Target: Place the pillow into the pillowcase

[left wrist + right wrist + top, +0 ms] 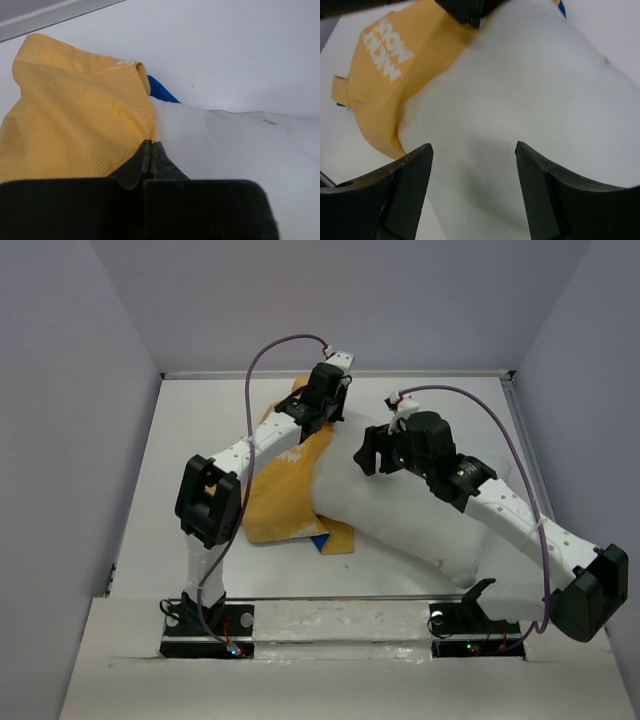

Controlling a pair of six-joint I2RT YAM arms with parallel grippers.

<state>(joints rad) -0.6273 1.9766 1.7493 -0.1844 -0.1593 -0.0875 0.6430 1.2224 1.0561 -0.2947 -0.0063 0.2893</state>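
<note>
- Looking down, we see the plump white pillow (pixel 400 515) lying slantwise, its 10 o'clock end against the rumpled yellow pillowcase (pixel 285 490).
- Our left gripper (pixel 151 150) is clenched at the finely striped yellow hem, pinching cloth.
- Our right gripper (pixel 472 147) hangs released, fingers spread over the pillow.

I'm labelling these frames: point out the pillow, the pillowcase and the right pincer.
pillow (pixel 392 518), top view, its white middle.
pillowcase (pixel 278 492), top view, yellow side beside the pillow.
right pincer (pixel 473 147), right wrist view, midway between its fingertips.
</note>
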